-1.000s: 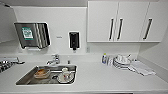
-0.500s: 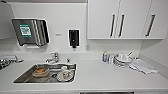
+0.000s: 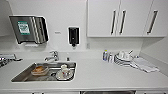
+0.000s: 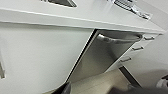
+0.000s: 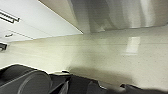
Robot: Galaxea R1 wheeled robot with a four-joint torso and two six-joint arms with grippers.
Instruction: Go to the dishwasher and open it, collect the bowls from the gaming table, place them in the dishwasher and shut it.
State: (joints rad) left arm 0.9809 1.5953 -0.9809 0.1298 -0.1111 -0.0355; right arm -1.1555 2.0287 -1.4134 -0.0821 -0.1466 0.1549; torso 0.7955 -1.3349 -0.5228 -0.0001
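Worktop mostly bare in the middle and front, open path there. Sink on the left holds dishes, tap behind it. Right rear corner crowded: small bottles, stack of white crockery, cloth beside it. Wall cupboards overhang the back right. Below the counter, dishwasher front is shut, bar handle reachable, pale floor before it free

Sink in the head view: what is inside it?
The sink holds a brownish dish and a round plate with a pale cup-like item on it. The basin floor around them is bare.
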